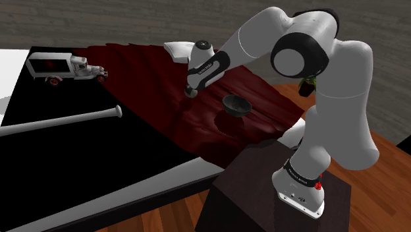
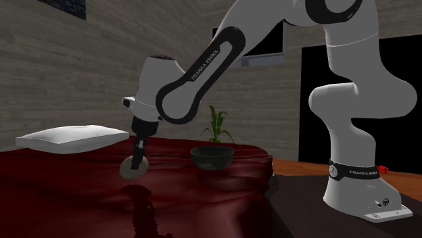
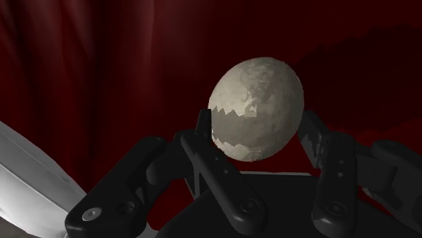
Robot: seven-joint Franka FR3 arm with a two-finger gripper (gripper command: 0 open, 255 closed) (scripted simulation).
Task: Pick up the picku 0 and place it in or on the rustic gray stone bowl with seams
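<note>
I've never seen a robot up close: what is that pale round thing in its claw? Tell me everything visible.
It is an egg-shaped lump, pale cream-grey with mottled, stone-like patches. The black gripper clasps it, one finger on each side, over the dark red cloth; whether it touches the cloth cannot be told. The dark bowl stands apart.
</note>
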